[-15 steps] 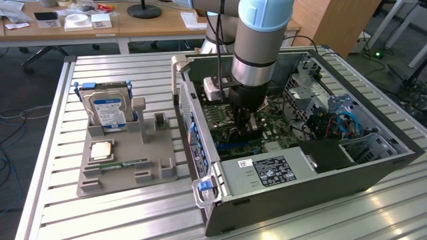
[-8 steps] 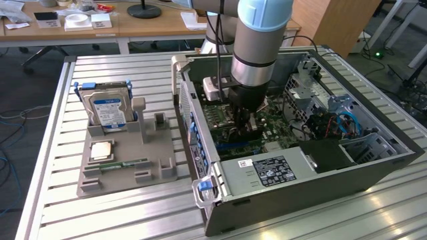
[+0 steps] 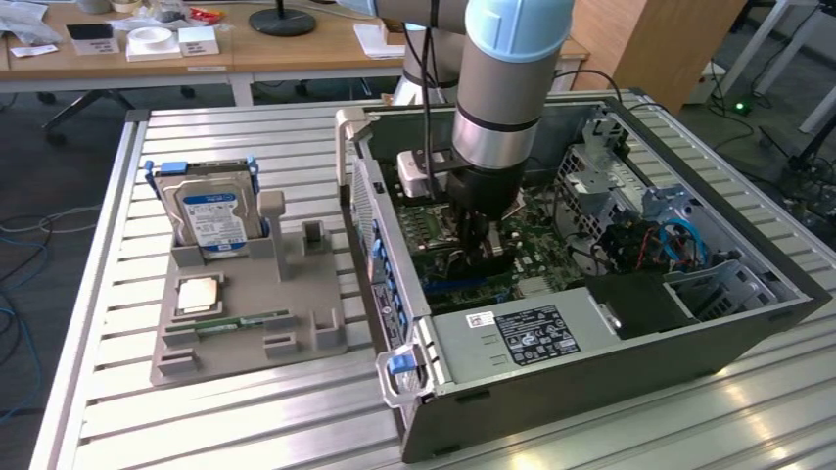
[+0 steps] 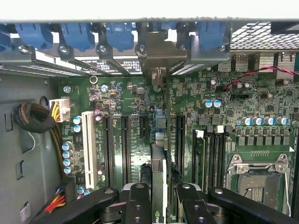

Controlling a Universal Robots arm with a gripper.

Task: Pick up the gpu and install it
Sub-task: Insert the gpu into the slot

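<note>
In the exterior view, the arm reaches down at frame centre into the open computer case (image 3: pixel 731 323) on the slatted tabletop (image 3: pixel 235 421); the gripper (image 3: pixel 481 257) sits low over the motherboard (image 3: pixel 555 257). At left, a grey holder (image 3: pixel 249 338) carries the hard drive (image 3: pixel 215 220).

In the wrist view, the gripper (image 4: pixel 159 196), narrowly parted, clamps the gpu (image 4: pixel 158 177) edge-on at lower centre, standing upright over the motherboard's slots (image 4: pixel 126 144).

Arm's fingers (image 3: pixel 481 257) inside open computer case (image 3: pixel 731 323) (motherboard (image 3: pixel 555 257) below)

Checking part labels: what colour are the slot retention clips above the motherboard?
Blue clips, clearest in the wrist view.
</note>
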